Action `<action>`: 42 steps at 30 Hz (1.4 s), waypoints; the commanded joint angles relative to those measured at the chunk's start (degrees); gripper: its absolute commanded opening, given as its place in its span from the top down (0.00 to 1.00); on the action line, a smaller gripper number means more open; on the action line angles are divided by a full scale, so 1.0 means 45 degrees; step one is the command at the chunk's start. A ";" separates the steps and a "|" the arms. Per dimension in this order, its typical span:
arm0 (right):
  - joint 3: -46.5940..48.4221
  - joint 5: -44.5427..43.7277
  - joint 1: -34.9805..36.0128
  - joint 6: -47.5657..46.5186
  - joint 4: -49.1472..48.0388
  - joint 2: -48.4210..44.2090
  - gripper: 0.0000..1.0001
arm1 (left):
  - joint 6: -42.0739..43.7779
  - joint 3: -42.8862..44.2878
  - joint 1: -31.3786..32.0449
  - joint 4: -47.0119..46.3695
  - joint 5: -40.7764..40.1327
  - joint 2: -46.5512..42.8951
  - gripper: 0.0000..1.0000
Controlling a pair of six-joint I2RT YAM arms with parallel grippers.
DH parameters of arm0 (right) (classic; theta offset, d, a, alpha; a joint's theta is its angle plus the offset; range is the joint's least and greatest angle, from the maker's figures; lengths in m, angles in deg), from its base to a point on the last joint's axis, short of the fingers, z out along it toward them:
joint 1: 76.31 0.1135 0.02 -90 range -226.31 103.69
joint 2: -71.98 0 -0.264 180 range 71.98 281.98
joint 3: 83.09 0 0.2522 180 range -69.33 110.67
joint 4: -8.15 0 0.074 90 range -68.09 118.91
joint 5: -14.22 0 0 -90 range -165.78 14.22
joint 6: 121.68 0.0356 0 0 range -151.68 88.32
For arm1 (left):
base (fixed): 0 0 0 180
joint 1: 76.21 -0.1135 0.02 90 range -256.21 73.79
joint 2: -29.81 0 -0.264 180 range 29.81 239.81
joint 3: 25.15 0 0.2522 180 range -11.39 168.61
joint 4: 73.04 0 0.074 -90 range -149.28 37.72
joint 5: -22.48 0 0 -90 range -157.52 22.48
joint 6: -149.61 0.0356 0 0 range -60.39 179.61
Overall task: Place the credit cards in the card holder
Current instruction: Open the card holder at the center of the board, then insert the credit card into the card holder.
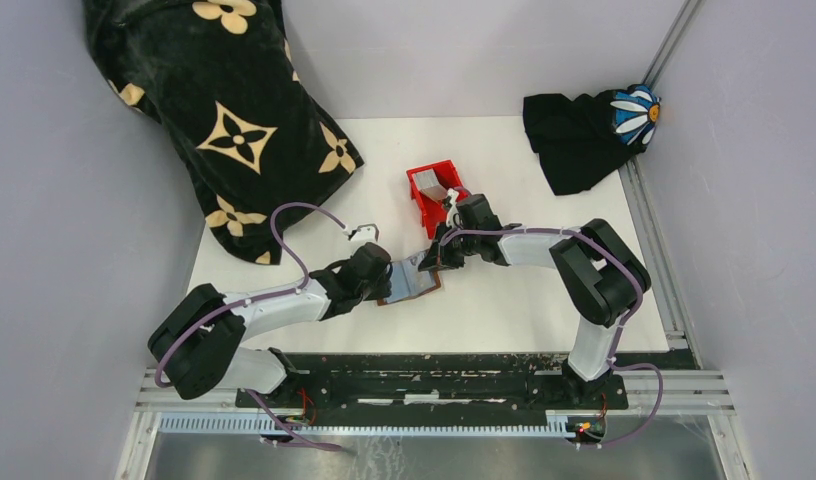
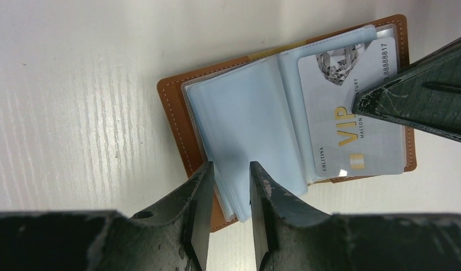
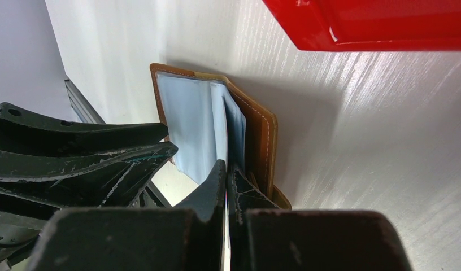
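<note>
White desk (image 2: 75,84) bore the unfolded card holder (image 2: 174,121); my right fingers (image 3: 220,178) pinched the credit card (image 2: 341,130); left fingers (image 2: 259,178), slightly apart, straddled the sleeves (image 2: 245,113); sliding flat seemed wisest.

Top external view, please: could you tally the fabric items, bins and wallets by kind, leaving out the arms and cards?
Black fabric items: 2, the flower-print cloth and the daisy piece
Red bin: 1
Brown card holder: 1
Total: 4
</note>
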 commanded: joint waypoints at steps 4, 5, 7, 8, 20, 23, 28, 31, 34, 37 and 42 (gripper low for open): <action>0.0465 -0.0075 -0.0051 0.0109 -0.0301 -0.0066 0.99 | 0.0662 -0.0145 -0.0036 0.0156 -0.0596 -0.0079 0.65; 0.0497 -0.0058 -0.0046 0.0140 -0.0297 -0.0096 0.99 | 0.0656 -0.0166 -0.0051 0.0106 -0.0545 0.0003 0.65; 0.0548 -0.0058 -0.0043 0.0156 -0.0265 -0.0156 0.99 | 0.0660 -0.0182 -0.0066 -0.0012 -0.0411 0.0221 0.66; 0.0548 -0.0058 -0.0037 0.0148 -0.0263 -0.0183 0.99 | 0.0656 -0.0159 -0.0057 -0.0056 -0.0351 0.0304 0.67; 0.0583 0.0016 0.0158 0.0378 -0.0529 -0.0354 0.99 | 0.0597 -0.0403 -0.0074 -0.0436 -0.0177 0.0768 0.71; 0.0622 -0.0033 0.0284 0.0383 -0.0506 -0.0372 0.99 | 0.0601 -0.0434 -0.0076 -0.0459 -0.0169 0.0823 0.72; 0.0645 -0.0097 0.0406 0.0398 -0.0527 -0.0329 0.99 | 0.0582 -0.0490 -0.0086 -0.0544 -0.0123 0.0828 0.72; 0.0645 -0.0109 0.0493 0.0403 -0.0578 -0.0248 0.99 | 0.0559 -0.0514 -0.0070 -0.0587 -0.0097 0.0864 0.72; 0.0608 -0.0123 0.0557 0.0408 -0.0655 -0.0137 0.99 | 0.0557 -0.0515 -0.0083 -0.0618 -0.0078 0.0876 0.72; 0.0575 -0.0143 0.0558 0.0402 -0.0729 -0.0033 0.99 | 0.0557 -0.0505 -0.0082 -0.0607 -0.0078 0.0879 0.72; 0.0510 -0.0164 0.0567 0.0404 -0.0817 0.0118 0.99 | 0.0557 -0.0490 -0.0091 -0.0614 -0.0068 0.0888 0.72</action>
